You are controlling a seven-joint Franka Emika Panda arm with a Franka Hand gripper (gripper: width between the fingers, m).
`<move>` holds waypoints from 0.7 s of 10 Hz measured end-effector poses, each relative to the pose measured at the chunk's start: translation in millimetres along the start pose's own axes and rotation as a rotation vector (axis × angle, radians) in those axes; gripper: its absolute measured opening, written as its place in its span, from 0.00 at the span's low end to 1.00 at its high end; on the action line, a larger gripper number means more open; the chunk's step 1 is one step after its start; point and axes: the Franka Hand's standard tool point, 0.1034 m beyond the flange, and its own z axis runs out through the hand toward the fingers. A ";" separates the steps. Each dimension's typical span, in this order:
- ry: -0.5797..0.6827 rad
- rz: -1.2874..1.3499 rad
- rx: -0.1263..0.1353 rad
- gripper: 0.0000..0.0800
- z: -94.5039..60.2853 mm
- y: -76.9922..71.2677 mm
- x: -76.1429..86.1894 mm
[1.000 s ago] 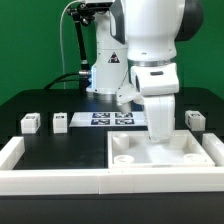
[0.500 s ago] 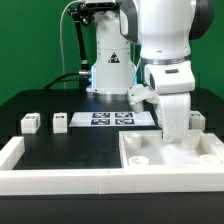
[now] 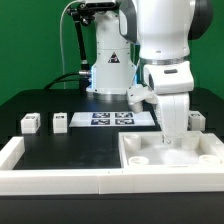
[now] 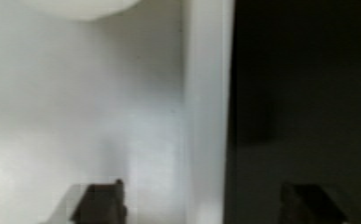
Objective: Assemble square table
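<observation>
The square table's slab (image 3: 170, 158) is a large white tray-like piece lying flat at the front of the exterior view's right. My gripper (image 3: 173, 133) points straight down over its far edge. In the wrist view the gripper (image 4: 207, 204) stands open, its dark fingertips (image 4: 102, 203) apart on either side of the slab's rim (image 4: 207, 110), with white slab (image 4: 88, 110) on one side and black table on the other. Nothing is held. Three small white leg posts stand on the black table: two (image 3: 31, 123) (image 3: 60, 123) at the left and one (image 3: 196, 119) behind the slab.
The marker board (image 3: 112, 119) lies flat at the middle back, in front of the robot's base (image 3: 105, 75). A long low white wall (image 3: 55, 178) borders the front and left of the work area. The slab rests against it.
The slab and my gripper slid toward the exterior view's right, then stopped. The jaws, shut on the slab's rim before, now stand apart.
</observation>
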 end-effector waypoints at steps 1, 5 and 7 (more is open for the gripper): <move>0.000 0.000 0.000 0.72 0.0 0.0 -0.2; 0.000 0.001 0.000 0.81 0.1 -0.1 -0.6; -0.005 0.048 -0.004 0.81 -4.9 -6.2 -1.9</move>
